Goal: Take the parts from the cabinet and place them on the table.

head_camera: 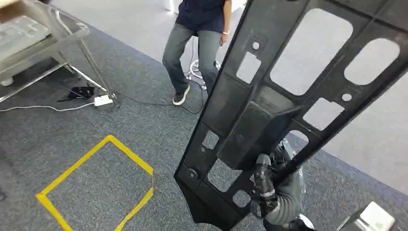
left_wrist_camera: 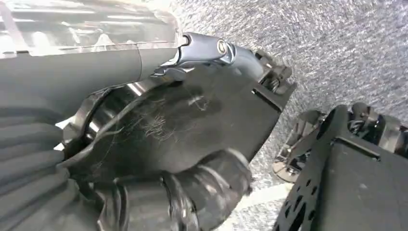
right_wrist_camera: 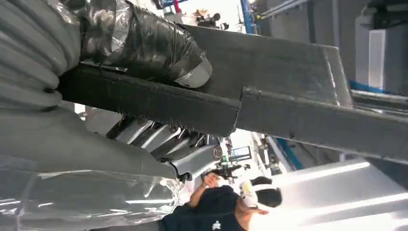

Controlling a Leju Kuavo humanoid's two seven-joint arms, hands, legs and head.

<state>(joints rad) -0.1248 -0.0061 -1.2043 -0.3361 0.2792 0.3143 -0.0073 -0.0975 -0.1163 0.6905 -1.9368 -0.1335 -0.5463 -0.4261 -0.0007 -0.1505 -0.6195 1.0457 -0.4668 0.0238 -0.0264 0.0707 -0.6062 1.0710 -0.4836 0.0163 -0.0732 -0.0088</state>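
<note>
A large black panel (head_camera: 255, 120) with several cut-out windows slants across the right of the head view, its narrow end low and its wide end up at the right. My right hand (head_camera: 267, 186) grips it near the lower end, thumb over one edge. In the right wrist view the taped thumb (right_wrist_camera: 144, 41) presses on top of the panel (right_wrist_camera: 288, 72), and the fingers (right_wrist_camera: 163, 139) wrap underneath. My left hand (left_wrist_camera: 159, 130) hangs over the grey carpet, fingers stretched out, nothing between them and the thumb.
A person (head_camera: 197, 43) in jeans stands ahead on the carpet, also seen as a person (right_wrist_camera: 226, 211) in the right wrist view. A metal-legged table (head_camera: 43, 38) stands far left, with a power strip (head_camera: 102, 100) and cables below. A yellow tape square (head_camera: 96, 187) marks the floor.
</note>
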